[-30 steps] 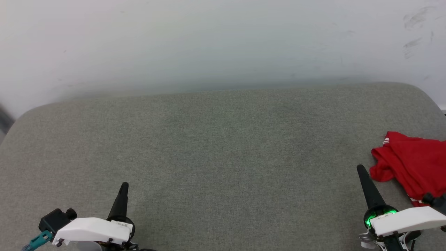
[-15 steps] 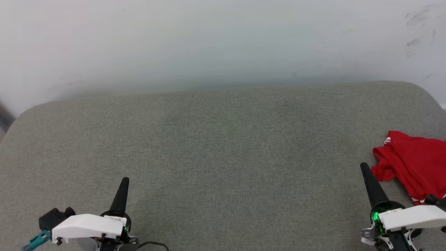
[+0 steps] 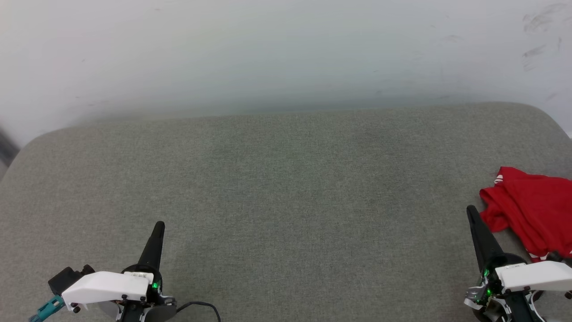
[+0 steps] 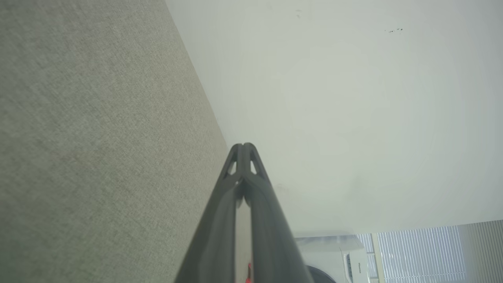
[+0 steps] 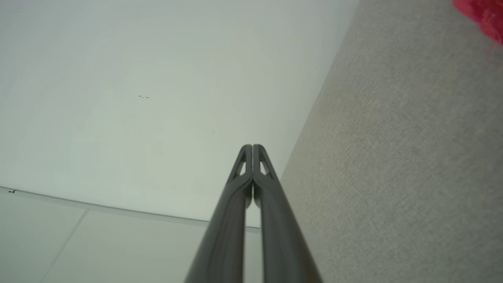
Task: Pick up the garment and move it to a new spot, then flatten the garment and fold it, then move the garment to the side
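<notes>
Left arm: I have my left tool (image 3: pixel 159 225) low at the lower left of the head view. Its white wrist housing (image 3: pixel 105 286) is below it, and the dark fingers point up the view, leaning a little right, over the bench (image 3: pixel 286 179).
Left tool state: The fingers are pressed together tip to tip with nothing between them. My left wrist view shows the two tips meeting.
Right arm: My right tool (image 3: pixel 470 209) sits at the lower right, fingers pointing up and leaning slightly left. The tip is just beside the garment (image 3: pixel 532 210), with a thin strip of bench between them.
Right tool state: The fingers are together along their length and hold nothing.
Garment: It lies as a crumpled red heap at the right edge of the bench, cut off by the frame. A bit of red-and-white striped trim shows at its far left corner and at its near edge. In my right wrist view it is a blurred red patch in the top right corner.
Bench: It has a grey woven cover with rounded far corners, and it runs up to the wall (image 3: pixel 268 53).
Cable: A thin black cable (image 3: pixel 201 306) curls on the bench beside the left wrist.
Room: The wall is pale and plain, with dark scuffs (image 3: pixel 536 22) at its upper right. My left wrist view catches a white appliance (image 4: pixel 338 255) and slatted blinds (image 4: pixel 416 251) beyond the bench.
</notes>
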Robot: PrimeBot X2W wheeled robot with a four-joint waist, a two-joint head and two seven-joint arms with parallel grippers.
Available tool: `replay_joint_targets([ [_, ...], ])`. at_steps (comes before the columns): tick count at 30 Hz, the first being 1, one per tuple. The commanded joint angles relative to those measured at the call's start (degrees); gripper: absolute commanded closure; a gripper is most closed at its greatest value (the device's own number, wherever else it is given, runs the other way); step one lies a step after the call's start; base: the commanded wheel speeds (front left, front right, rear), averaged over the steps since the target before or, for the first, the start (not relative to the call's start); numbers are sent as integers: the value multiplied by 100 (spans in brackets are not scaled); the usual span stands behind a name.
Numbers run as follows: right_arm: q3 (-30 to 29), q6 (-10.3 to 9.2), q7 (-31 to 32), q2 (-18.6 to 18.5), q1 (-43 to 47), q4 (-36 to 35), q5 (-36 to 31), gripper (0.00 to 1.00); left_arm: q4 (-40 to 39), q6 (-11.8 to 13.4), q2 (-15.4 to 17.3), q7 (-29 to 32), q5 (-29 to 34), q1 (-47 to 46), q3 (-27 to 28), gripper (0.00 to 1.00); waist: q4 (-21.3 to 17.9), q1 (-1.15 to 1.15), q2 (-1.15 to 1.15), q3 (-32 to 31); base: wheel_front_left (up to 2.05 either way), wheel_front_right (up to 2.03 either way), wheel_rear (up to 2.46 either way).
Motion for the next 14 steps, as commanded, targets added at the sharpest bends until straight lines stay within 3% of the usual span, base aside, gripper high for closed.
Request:
replay_joint_targets([
  [1,-19,-1,23,-13,-127,17,158,100,1,-53,-24,40,-135,-115,47,100,2,0,0,5,0,0,0],
  [14,-91,-1,81,4,-195,160,710,100,62,-125,-88,188,-651,-187,155,100,16,0,0,36,0,0,0],
])
